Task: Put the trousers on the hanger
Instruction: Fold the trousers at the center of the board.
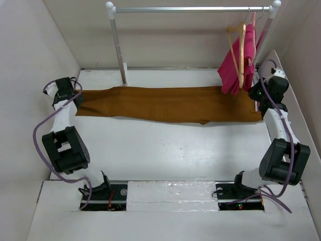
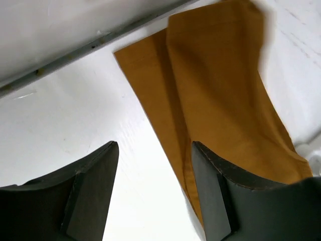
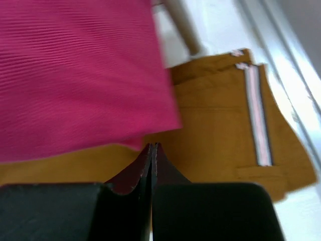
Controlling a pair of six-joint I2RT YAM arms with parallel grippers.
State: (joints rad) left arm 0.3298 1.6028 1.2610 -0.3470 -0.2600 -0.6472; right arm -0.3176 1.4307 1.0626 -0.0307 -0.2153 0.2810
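Trousers (image 1: 165,103): they lie flat on the table (image 1: 165,150), just in front of the clothes rail (image 1: 190,9), stretched out along it. The leg ends reach past the rail's left post. The striped waistband sits under the rail's right end.
Hanger (image 1: 243,50): it hangs by its hook at the rail's right end, with nothing on it.
Pink garment (image 1: 231,68): it hangs at the rail's right end too, right beside the hanger.
Left gripper (image 2: 153,145): it is by the leg ends, past the rail's left post. Its fingers are partly apart, with bare table and part of a trouser leg showing between them. It holds nothing.
Right gripper (image 3: 152,146): it is under the rail's right end, over the waistband. Its fingers are pressed tight together, and I see nothing between them.
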